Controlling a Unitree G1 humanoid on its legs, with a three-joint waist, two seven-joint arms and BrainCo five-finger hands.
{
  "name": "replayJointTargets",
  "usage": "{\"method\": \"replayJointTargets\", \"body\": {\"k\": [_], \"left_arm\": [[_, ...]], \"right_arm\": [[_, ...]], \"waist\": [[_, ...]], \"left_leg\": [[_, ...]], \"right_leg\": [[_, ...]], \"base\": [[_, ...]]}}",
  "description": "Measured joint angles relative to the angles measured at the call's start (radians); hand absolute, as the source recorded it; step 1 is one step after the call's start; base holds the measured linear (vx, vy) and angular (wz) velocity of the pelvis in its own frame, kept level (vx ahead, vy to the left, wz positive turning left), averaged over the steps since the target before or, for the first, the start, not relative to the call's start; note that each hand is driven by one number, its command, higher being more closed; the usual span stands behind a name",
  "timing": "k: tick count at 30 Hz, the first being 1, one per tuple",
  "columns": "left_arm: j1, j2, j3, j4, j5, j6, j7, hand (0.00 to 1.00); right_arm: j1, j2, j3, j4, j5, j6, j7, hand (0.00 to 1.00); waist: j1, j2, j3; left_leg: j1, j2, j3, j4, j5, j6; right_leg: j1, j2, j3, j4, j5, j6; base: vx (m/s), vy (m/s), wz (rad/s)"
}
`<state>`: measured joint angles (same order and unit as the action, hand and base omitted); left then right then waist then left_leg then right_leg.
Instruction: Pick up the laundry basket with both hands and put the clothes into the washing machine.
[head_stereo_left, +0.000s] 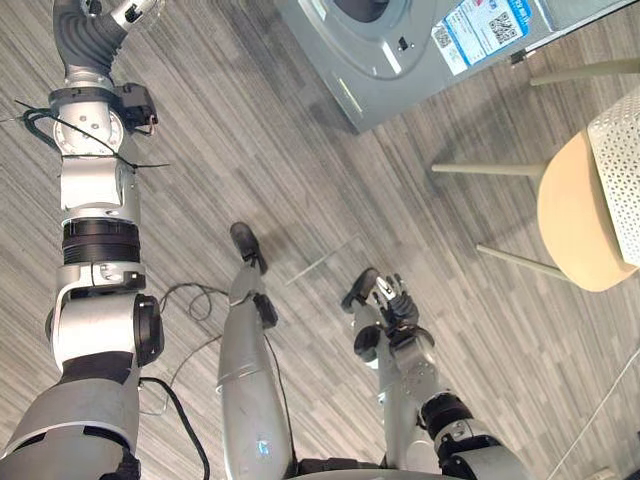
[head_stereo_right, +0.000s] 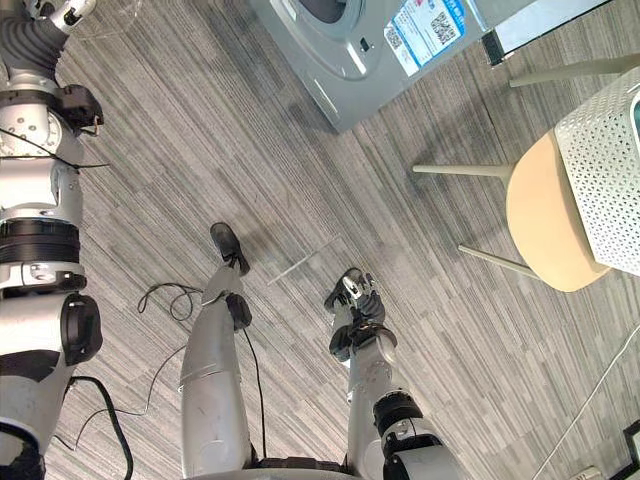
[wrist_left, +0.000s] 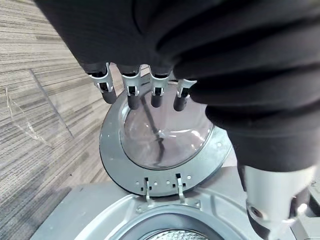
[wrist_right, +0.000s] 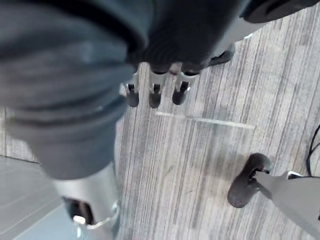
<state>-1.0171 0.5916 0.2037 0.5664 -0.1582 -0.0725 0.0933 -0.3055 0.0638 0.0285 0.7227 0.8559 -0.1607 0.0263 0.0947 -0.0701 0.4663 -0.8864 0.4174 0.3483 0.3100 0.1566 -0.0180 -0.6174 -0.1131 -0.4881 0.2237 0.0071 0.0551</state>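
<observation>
A white perforated laundry basket rests on a chair at the right; its contents are hidden. The grey washing machine stands at the top. In the left wrist view its round glass door hangs open above the drum opening. My left arm reaches up along the left side, and my left hand hovers in front of the open door with relaxed fingers, touching nothing. My right hand hangs low over the floor, far from the basket, its fingers loose and holding nothing.
Grey striped floor lies between me and the machine. The chair's pale legs stick out toward the washer. A faint outline of clear tape is stuck on the floor ahead.
</observation>
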Motion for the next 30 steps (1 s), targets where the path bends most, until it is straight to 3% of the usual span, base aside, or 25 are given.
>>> {"method": "replayJointTargets", "body": {"k": [3, 6, 8, 11, 13, 17, 19, 21, 23, 26, 27, 30], "left_arm": [[0.144, -0.056, 0.005, -0.032, -0.008, -0.006, -0.008, 0.0], [0.399, -0.226, -0.007, -0.058, -0.008, -0.006, -0.008, 0.0], [0.614, -0.383, -0.088, -0.061, -0.003, -0.005, -0.007, 0.0], [0.868, -0.522, -0.239, -0.064, 0.013, -0.004, -0.038, 0.0], [0.96, -0.563, -0.291, -0.048, 0.013, -0.005, -0.057, 0.0], [0.992, -0.571, -0.337, 0.085, 0.04, 0.0, -0.069, 0.0], [0.997, -0.571, -0.359, 0.119, 0.096, 0.006, -0.054, 0.0], [0.984, -0.565, -0.363, 0.117, 0.133, 0.008, -0.033, 0.0], [0.957, -0.564, -0.364, 0.114, 0.133, 0.008, -0.017, 0.0], [0.917, -0.572, -0.363, 0.107, 0.131, 0.006, 0.01, 0.0], [0.91, -0.579, -0.364, 0.104, 0.131, 0.005, 0.019, 0.0], [0.943, -0.58, -0.367, 0.071, 0.109, 0.004, 0.02, 0.0]], "right_arm": [[0.003, -0.008, 0.0, -0.052, 0.001, 0.011, 0.0, 0.0], [0.045, -0.02, -0.004, -0.139, 0.01, 0.011, 0.0, 0.0], [0.117, -0.036, -0.059, -0.231, 0.01, 0.011, -0.003, 0.0], [0.214, -0.056, -0.128, -0.322, 0.005, 0.011, -0.005, 0.0], [0.261, -0.057, -0.153, -0.367, -0.005, 0.011, -0.01, 0.0], [0.348, -0.047, -0.228, -0.421, -0.067, 0.01, -0.047, 0.0], [0.417, -0.035, -0.292, -0.53, -0.106, 0.004, -0.078, 0.0], [0.426, -0.034, -0.339, -0.614, -0.156, -0.024, -0.12, 0.0], [0.421, -0.034, -0.366, -0.686, -0.195, -0.035, -0.148, 0.0], [0.426, -0.031, -0.384, -0.801, -0.292, -0.055, -0.204, 0.0], [0.428, -0.03, -0.395, -0.838, -0.322, -0.06, -0.219, 0.0], [0.425, -0.03, -0.392, -0.91, -0.453, -0.059, -0.285, 0.0]], "waist": [[0.001, 0.002, 0.0], [0.0, 0.004, 0.0], [-0.003, 0.03, -0.014], [-0.014, 0.066, -0.065], [-0.036, 0.084, -0.097], [-0.108, 0.089, -0.168], [-0.136, 0.096, -0.225], [-0.145, 0.099, -0.276], [-0.161, 0.101, -0.278], [-0.192, 0.099, -0.283], [-0.191, 0.104, -0.289], [-0.186, 0.095, -0.297]], "left_leg": [[0.068, 0.012, 0.033, 0.026, -0.042, -0.003], [0.197, 0.021, 0.093, 0.088, -0.11, -0.002], [0.3, 0.02, 0.138, 0.16, -0.188, -0.004], [0.431, 0.014, 0.21, 0.216, -0.277, -0.009], [0.501, -0.007, 0.244, 0.215, -0.311, -0.028], [0.623, -0.097, 0.271, 0.099, -0.303, -0.053], [0.7, -0.142, 0.293, -0.001, -0.266, -0.07], [0.753, -0.151, 0.368, -0.05, -0.241, -0.057], [0.793, -0.155, 0.4, -0.069, -0.237, -0.059], [0.855, -0.123, 0.406, -0.061, -0.244, -0.07], [0.874, -0.089, 0.415, -0.04, -0.266, -0.1], [0.919, 0.008, 0.446, 0.093, -0.293, -0.104]], "right_leg": [[0.044, -0.003, 0.037, 0.002, -0.002, 0.002], [0.133, -0.026, 0.094, 0.028, -0.021, 0.02], [0.199, -0.06, 0.142, 0.086, -0.059, 0.04], [0.256, -0.104, 0.2, 0.159, -0.101, 0.06], [0.284, -0.126, 0.222, 0.173, -0.11, 0.057], [0.356, -0.16, 0.243, 0.107, -0.122, 0.06], [0.413, -0.149, 0.271, -0.008, -0.06, 0.075], [0.435, -0.128, 0.331, -0.104, 0.012, 0.092], [0.45, -0.123, 0.361, -0.13, 0.03, 0.098], [0.484, -0.094, 0.38, -0.122, 0.029, 0.098], [0.491, -0.068, 0.381, -0.106, 0.018, 0.091], [0.515, -0.022, 0.38, -0.024, -0.087, 0.06]], "base": [[0.05, -0.013, -0.25], [0.06, 0.039, -0.32], [0.09, 0.117, -0.33], [0.07, 0.081, -0.41], [0.05, 0.075, -0.43], [0.02, 0.027, -0.14], [0.07, 0.025, -0.54], [0.13, 0.028, -0.99], [0.12, 0.025, -0.76], [0.08, -0.034, -0.47], [0.08, -0.068, -0.46], [0.1, -0.118, -0.36]]}}
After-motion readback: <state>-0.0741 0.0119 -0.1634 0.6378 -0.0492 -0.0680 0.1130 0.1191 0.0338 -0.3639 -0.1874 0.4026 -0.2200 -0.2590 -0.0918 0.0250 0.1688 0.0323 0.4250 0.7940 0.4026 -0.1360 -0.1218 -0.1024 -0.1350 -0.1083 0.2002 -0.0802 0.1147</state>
